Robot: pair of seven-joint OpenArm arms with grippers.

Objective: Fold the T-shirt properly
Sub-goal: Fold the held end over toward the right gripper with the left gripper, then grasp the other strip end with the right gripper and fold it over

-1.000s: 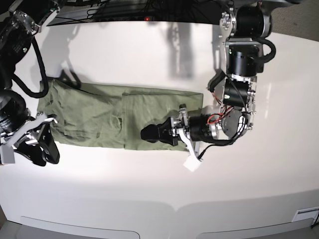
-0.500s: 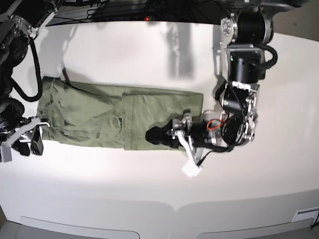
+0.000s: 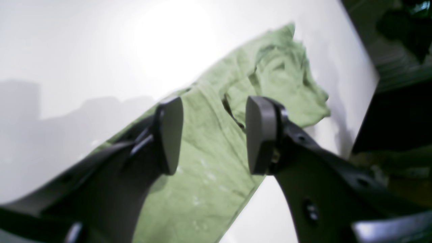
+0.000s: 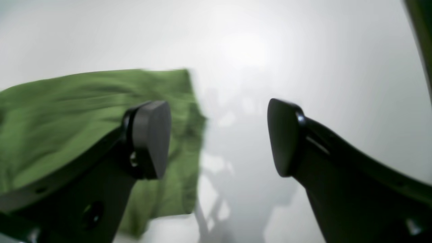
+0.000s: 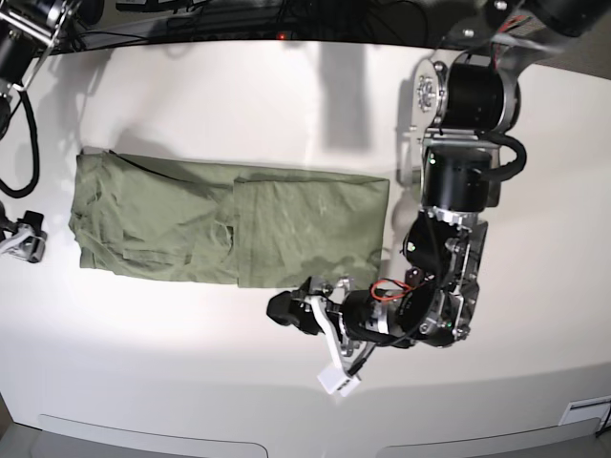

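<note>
The olive-green T-shirt lies on the white table as a long folded strip, its right part doubled over. My left gripper hovers just in front of the strip's front edge, off the cloth. In the left wrist view that gripper is open, with the T-shirt showing beyond the gap and nothing held. In the right wrist view my right gripper is open and empty, and the T-shirt lies behind its left finger. In the base view only a piece of the right arm shows, at the left border.
A small white tag hangs under the left arm's wrist. Dark cables run along the table's far edge. The left arm's column stands over the table right of the shirt.
My left gripper has drawn back off the shirt toward the front edge. My right gripper has opened wider and moved left, almost out of the base view. The shirt lies flatter at its left end.
</note>
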